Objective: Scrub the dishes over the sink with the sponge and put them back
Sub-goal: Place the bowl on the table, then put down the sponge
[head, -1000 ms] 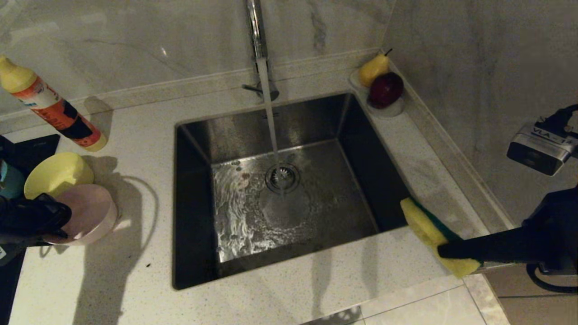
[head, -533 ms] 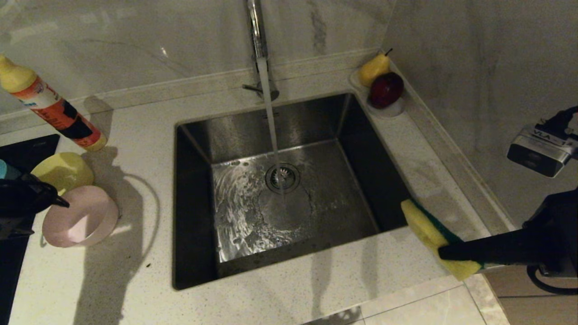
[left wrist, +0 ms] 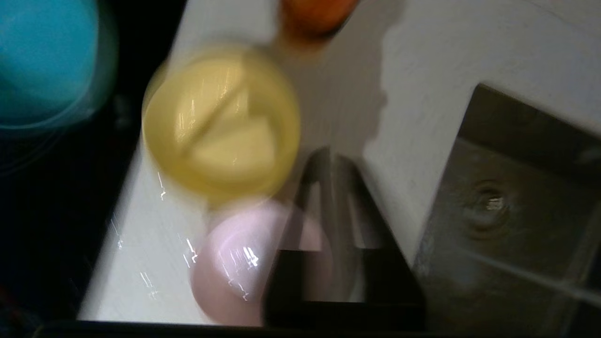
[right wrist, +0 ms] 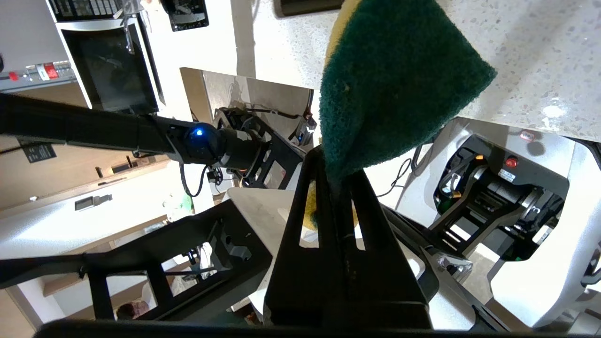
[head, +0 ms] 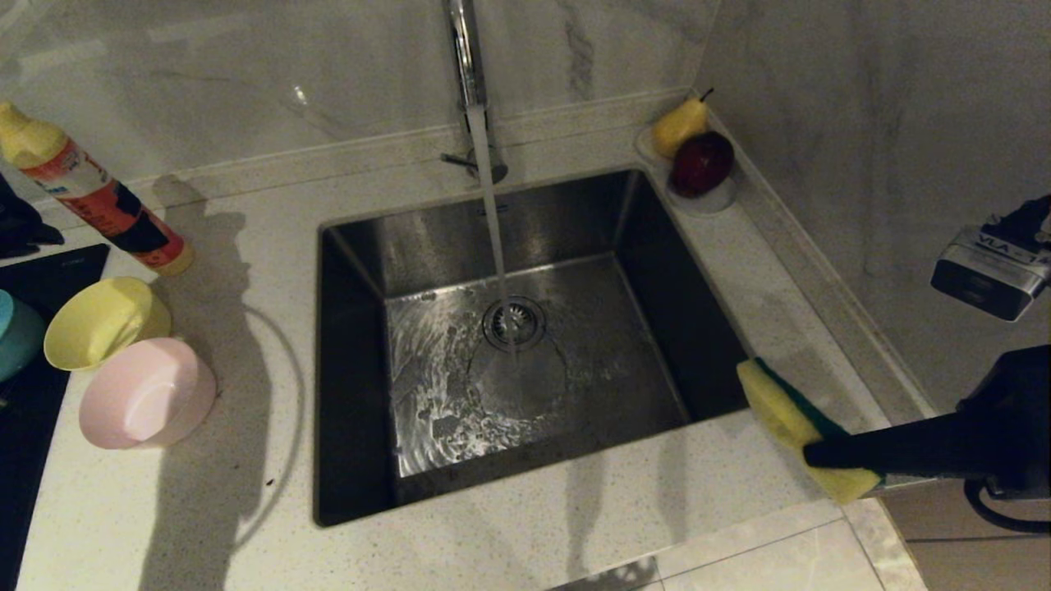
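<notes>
Two dishes sit on the counter left of the sink (head: 525, 222): a pale yellow bowl (head: 103, 320) and a pale pink bowl (head: 148, 404) touching it in front; a light blue bowl (head: 10, 332) sits on the black hob at the picture's left edge. My left gripper (head: 33, 234) hangs above and behind them, shut and empty; its wrist view shows its closed tips (left wrist: 330, 162) over the yellow bowl (left wrist: 220, 122) and pink bowl (left wrist: 239, 263). My right gripper (head: 809, 451) is shut on the sponge (head: 784, 414), green face over yellow foam, held above the sink's front right corner (right wrist: 394, 84).
Water runs from the chrome tap (head: 464, 49) onto the drain strainer (head: 513, 322). An orange and yellow bottle (head: 90, 197) leans at the back left. A pear (head: 680, 123) and a dark red apple (head: 702, 162) sit on a dish at the back right. A black hob (head: 49, 271) lies at the left.
My left gripper let go of the pink bowl, drew back and up toward the bottle, and shut empty. The pink bowl stays on the counter. The right arm and sponge barely moved.
</notes>
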`<state>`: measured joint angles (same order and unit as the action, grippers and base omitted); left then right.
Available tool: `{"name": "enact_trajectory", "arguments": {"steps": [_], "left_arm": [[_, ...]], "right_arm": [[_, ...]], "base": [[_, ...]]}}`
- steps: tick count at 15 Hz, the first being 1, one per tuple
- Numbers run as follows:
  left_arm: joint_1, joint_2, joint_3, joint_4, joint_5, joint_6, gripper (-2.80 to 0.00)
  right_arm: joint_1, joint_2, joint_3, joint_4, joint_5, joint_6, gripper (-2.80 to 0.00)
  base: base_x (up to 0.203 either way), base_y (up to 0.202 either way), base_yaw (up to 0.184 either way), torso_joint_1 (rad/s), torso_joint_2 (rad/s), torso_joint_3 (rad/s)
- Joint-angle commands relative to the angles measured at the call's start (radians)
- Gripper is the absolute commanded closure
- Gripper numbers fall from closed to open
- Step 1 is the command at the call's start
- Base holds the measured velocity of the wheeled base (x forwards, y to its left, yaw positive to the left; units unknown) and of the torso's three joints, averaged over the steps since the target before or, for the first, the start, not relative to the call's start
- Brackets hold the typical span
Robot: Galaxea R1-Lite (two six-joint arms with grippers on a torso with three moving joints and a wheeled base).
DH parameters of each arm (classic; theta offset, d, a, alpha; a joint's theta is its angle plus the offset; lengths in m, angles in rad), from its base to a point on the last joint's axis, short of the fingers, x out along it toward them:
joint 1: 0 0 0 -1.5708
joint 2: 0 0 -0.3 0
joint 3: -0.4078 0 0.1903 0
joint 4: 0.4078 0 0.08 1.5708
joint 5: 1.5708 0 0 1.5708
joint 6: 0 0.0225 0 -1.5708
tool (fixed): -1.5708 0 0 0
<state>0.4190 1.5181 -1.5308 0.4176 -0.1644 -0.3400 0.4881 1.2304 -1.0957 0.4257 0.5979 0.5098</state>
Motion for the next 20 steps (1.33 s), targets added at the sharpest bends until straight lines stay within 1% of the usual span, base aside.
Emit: {"name": "enact_trajectory", "arguments": {"steps": [1,2,4,6,7,8,10,11,13,16,20], "left_arm": [[-0.030,0.035,0.003,-0.152,-0.004,0.165,0.00],[-0.064,0.041,0.015,-0.241,-0.004,0.213,0.00],[-0.181,0.052,0.024,-0.349,0.007,0.258,0.00],[-0.309,0.028,0.036,-0.384,0.017,0.276,0.00],[-0.354,-0.012,0.064,-0.394,0.020,0.287,0.00],[-0.391,-0.073,0.117,-0.400,0.022,0.313,0.00],[-0.423,-0.223,0.212,-0.405,0.022,0.359,0.00],[-0.429,-0.312,0.261,-0.407,0.021,0.370,0.00],[-0.436,-0.500,0.370,-0.407,0.014,0.380,0.00],[-0.440,-0.790,0.573,-0.405,0.006,0.385,0.00],[-0.440,-1.138,0.850,-0.395,0.062,0.393,0.00]], "right_arm": [[0.000,-0.011,0.005,0.005,0.003,0.004,0.00],[0.000,-0.013,0.008,0.004,0.004,0.006,0.00],[0.000,-0.012,0.011,0.001,0.005,0.006,0.00],[0.000,-0.009,0.010,0.001,0.003,0.006,0.00],[-0.002,-0.011,0.008,0.001,0.003,0.005,0.00],[-0.011,-0.011,0.003,0.001,0.003,0.004,0.00],[-0.022,0.003,-0.006,0.001,0.003,0.003,0.00],[-0.022,0.003,-0.007,-0.001,0.003,0.003,0.00],[-0.022,0.002,-0.002,0.001,0.005,0.008,0.00],[-0.023,-0.014,-0.004,0.004,0.003,0.010,0.00],[-0.028,-0.023,-0.014,0.007,0.002,0.011,0.00]], "base": [[0.000,0.000,0.000,0.000,0.00,0.000],[0.000,0.000,0.000,0.000,0.00,0.000],[0.000,0.000,0.000,0.000,0.00,0.000],[0.000,0.000,0.000,0.000,0.00,0.000],[0.000,0.000,0.000,0.000,0.00,0.000],[0.000,0.000,0.000,0.000,0.00,0.000],[0.000,0.000,0.000,0.000,0.00,0.000],[0.000,0.000,0.000,0.000,0.00,0.000],[0.000,0.000,0.000,0.000,0.00,0.000],[0.000,0.000,0.000,0.000,0.00,0.000],[0.000,0.000,0.000,0.000,0.00,0.000]]}}
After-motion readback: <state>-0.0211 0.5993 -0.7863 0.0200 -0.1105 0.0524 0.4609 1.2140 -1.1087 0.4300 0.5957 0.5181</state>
